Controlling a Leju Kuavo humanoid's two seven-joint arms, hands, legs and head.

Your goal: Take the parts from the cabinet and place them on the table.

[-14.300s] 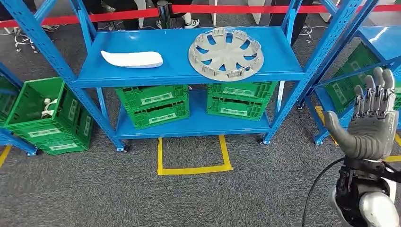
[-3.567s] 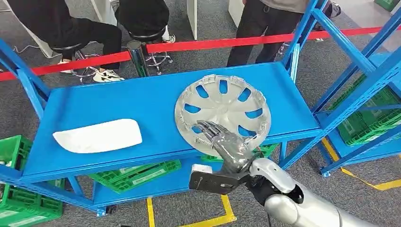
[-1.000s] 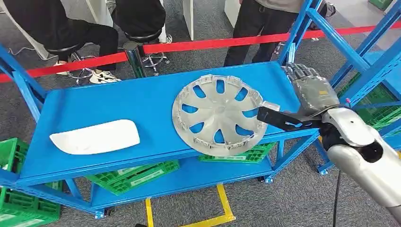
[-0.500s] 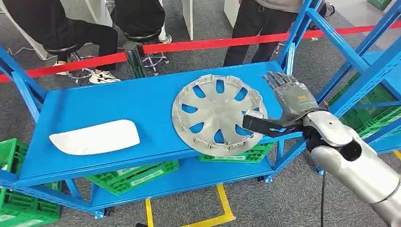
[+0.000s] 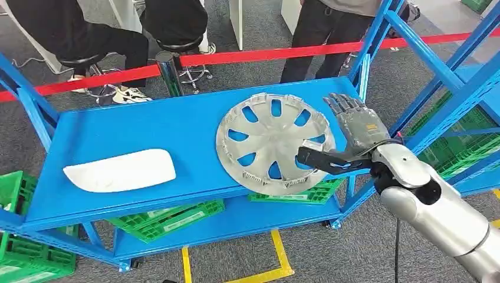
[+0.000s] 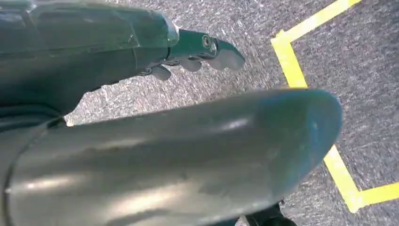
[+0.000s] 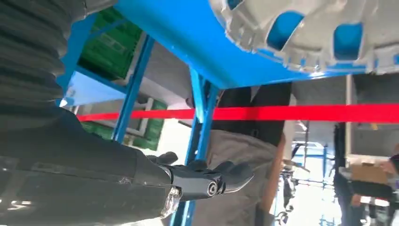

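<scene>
While thumb overlaps hubcap (image 5: 274, 143), right hand (image 5: 352, 134) fingers (image 5: 342, 105) extended

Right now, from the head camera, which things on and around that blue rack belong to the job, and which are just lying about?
Belonging to the job:
- round silver hubcap with cut-out spokes on the blue metal shelf
- flat white curved panel on the same shelf
- right hand, open beside the hubcap's rim

Lying about:
- green plastic crates on the lower shelf
- red barrier tape
- people behind it
</scene>
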